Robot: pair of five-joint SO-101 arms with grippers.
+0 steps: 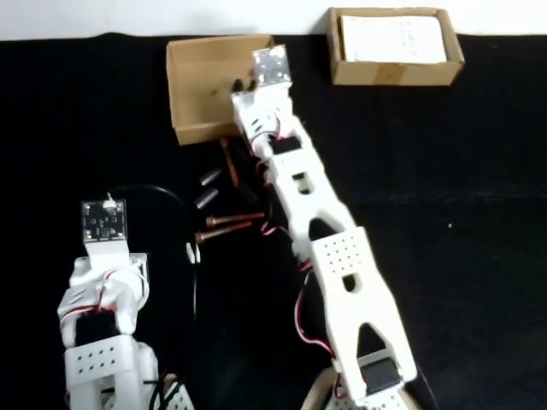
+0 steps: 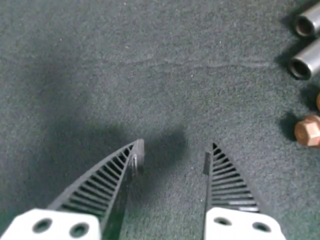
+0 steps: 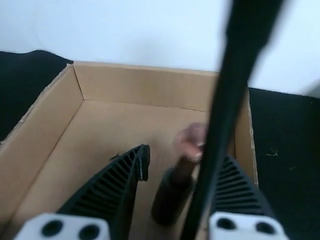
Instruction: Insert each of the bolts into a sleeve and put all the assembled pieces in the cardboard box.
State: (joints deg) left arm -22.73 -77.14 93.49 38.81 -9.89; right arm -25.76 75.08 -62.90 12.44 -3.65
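Observation:
My right gripper hangs open over the cardboard box, with its arm stretched across the table to the box. Between its fingers, a bolt in a dark sleeve stands tilted and blurred, clear of the ribbed finger; I cannot tell whether it touches the other. My left gripper is open and empty above the dark cloth. Two dark sleeves and a copper bolt head lie off to its side. Loose bolts and sleeves lie between the arms.
A second cardboard box holding white paper stands at the back right. A black cable crosses the right wrist view. Red and black wires trail beside the left arm. The cloth spreads out on the right.

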